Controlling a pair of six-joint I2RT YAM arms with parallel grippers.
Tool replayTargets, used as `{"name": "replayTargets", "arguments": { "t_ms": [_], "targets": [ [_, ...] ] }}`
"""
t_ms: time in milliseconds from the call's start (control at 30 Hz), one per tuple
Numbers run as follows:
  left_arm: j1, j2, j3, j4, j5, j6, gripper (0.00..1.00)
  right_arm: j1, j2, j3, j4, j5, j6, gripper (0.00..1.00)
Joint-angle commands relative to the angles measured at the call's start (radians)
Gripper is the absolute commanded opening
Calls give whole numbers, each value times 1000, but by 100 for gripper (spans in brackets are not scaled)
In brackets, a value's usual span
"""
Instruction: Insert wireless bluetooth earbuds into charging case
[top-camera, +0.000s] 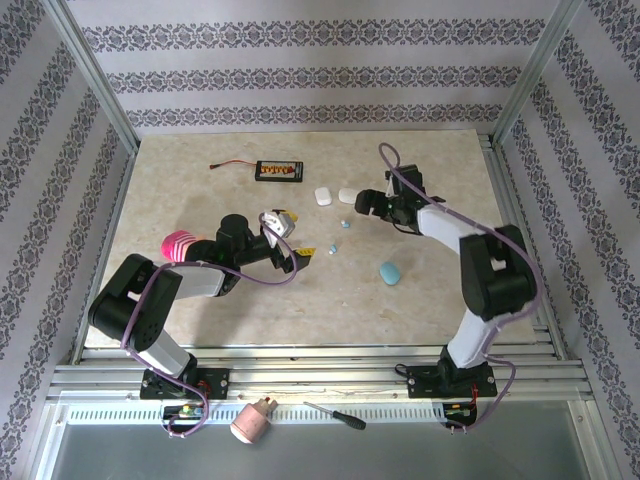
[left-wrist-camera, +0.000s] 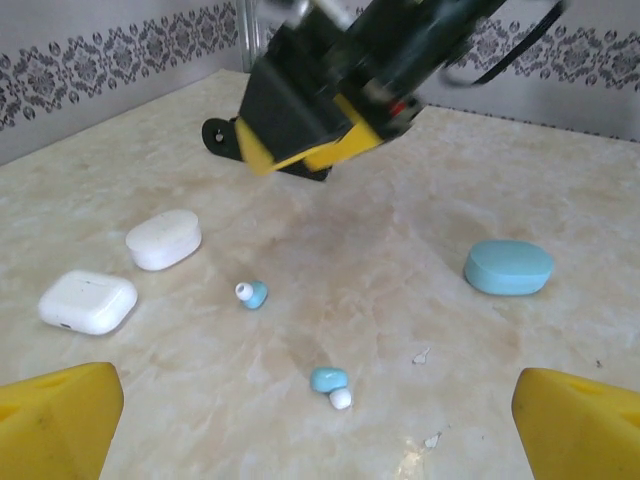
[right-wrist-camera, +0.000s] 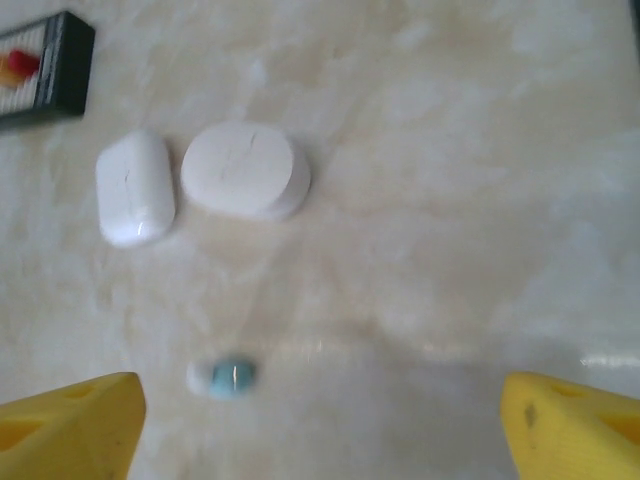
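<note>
Roughly: near earbud (left-wrist-camera: 328, 380) lies just right of left gripper (left-wrist-camera: 320, 432), far earbud (right-wrist-camera: 222, 377) just near-left of right gripper (right-wrist-camera: 320, 425); both jaws wide open.

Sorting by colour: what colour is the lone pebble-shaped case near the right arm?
The charging case is pale blue, best in the left wrist view.

Black box (top-camera: 278, 172) at table's far side; screwdriver (top-camera: 335, 416) on near ledge.

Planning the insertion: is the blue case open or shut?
Shut: the blue case lies as one smooth pebble, with no raised lid or gap.
</note>
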Motion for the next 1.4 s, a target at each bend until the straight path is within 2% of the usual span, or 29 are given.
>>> {"name": "replayTargets", "arguments": {
  "t_ms": [0, 100, 233, 367, 600, 800, 1067, 1367],
  "targets": [
    [-10, -32, 32, -60, -8, 37, 99, 92, -131, -76, -200, 188, -147, 97],
    [-11, -42, 36, -68, -36, 18, 100, 161, -250, -167, -280, 277, -141, 98],
    [-12, -86, 53, -156, -95, 15, 99, 233, -379, -268, -359, 284, -58, 98],
    [-12, -123, 61, -244, -127, 21, 99, 252, -421, -357, -386, 276, 66, 96],
    [-12, -145, 58, -287, -138, 22, 99, 242, -373, -412, -344, 290, 105, 94],
    [-12, -137, 57, -278, -143, 19, 99, 237, -313, -399, -301, 265, 70, 79],
    [-12, -137, 48, -273, -142, 15, 99, 248, -312, -394, -281, 189, 51, 69],
    [-12, -124, 56, -269, -132, 15, 100, 249, -305, -393, -293, 213, 45, 55]
  ]
}}
